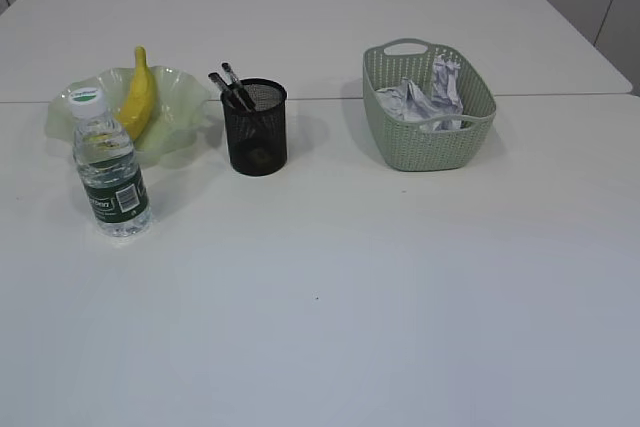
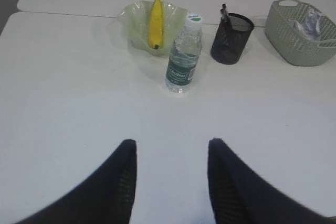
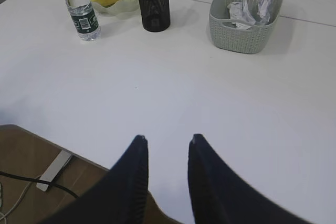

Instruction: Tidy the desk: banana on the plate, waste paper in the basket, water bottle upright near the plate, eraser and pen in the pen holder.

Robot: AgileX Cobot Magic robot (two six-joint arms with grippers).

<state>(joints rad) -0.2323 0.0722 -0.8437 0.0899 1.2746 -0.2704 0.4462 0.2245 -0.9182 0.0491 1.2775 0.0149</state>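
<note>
A yellow banana [image 1: 138, 97] lies on the pale green plate [image 1: 186, 81] at the back left. Just in front of the plate a water bottle [image 1: 110, 172] stands upright. The black mesh pen holder [image 1: 256, 132] has pens [image 1: 232, 87] sticking out of it; the eraser is hidden. Crumpled waste paper [image 1: 432, 97] lies in the green basket [image 1: 430, 147]. Neither gripper shows in the exterior view. My left gripper [image 2: 172, 142] hangs open over bare table, well short of the bottle [image 2: 184, 56]. Near the table's front edge my right gripper [image 3: 168, 137] is open, with nothing between its fingers.
A seam [image 1: 320, 99] between two white tables runs behind the objects. In the right wrist view the table's near edge [image 3: 79, 153] shows, with brown floor and a cable [image 3: 31, 182] beyond it.
</note>
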